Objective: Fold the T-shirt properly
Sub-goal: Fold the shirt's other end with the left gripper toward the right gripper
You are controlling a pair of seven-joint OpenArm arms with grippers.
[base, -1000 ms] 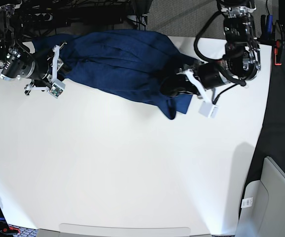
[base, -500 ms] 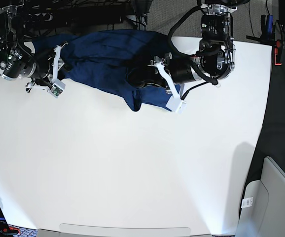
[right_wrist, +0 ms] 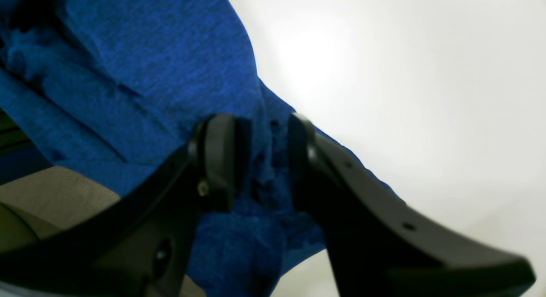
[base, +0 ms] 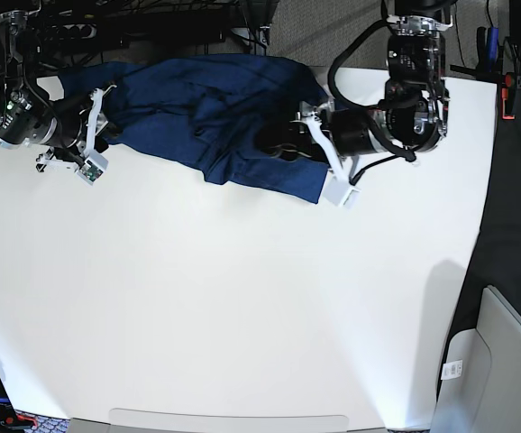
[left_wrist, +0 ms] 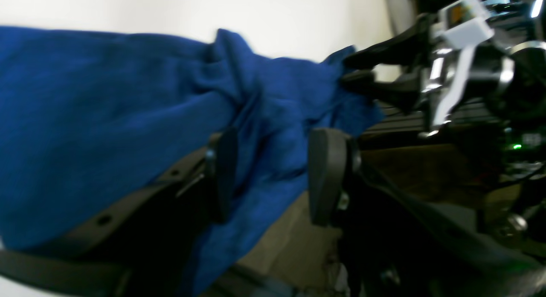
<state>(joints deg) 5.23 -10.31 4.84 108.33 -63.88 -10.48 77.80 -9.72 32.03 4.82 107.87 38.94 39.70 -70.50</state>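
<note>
The dark navy T-shirt point(base: 206, 108) lies bunched along the table's far edge, with one flap doubled over its middle. My left gripper point(base: 271, 144) hovers above the shirt's right part. In the left wrist view its jaws point(left_wrist: 273, 177) stand wide apart, loose cloth point(left_wrist: 106, 109) lying below them. My right gripper point(base: 107, 128) is at the shirt's left end. In the right wrist view it point(right_wrist: 260, 160) is part open over the blue fabric point(right_wrist: 128, 75). The left wrist view also shows the right gripper point(left_wrist: 358, 75) at the shirt's far corner.
The white table point(base: 242, 316) stretches toward the near edge. A grey bin point(base: 504, 361) stands off the table at the lower right. Cables and dark equipment point(base: 152, 23) crowd the space behind the far edge.
My left gripper carried the shirt's right edge leftward over the body, then opened and drew back a little to the right. The right gripper stayed part open and shifted slightly left.
</note>
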